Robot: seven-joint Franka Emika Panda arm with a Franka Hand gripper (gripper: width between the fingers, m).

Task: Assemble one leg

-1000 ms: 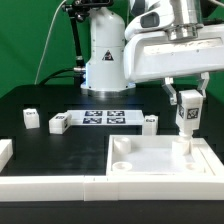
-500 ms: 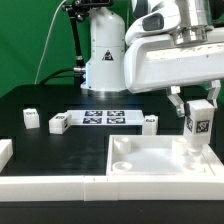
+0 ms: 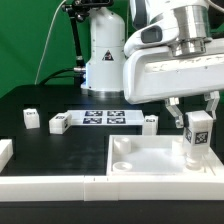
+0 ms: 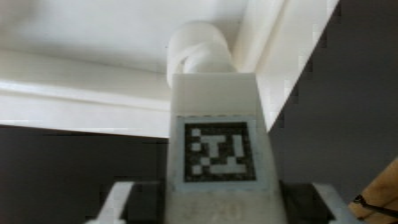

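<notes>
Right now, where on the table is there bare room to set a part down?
Bare table lies between the marker board and the front bar, beside the tray. Crowded: the tray's near right corner, where the fingers hold the leg.

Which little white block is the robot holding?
The leg in the tool, at the tray's corner on the exterior view's right. The other three blocks stand on the table.

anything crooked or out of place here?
Nothing stands out. The gripper holds the leg close to upright, its lower end at a corner recess of the tray. No damage shows.
</notes>
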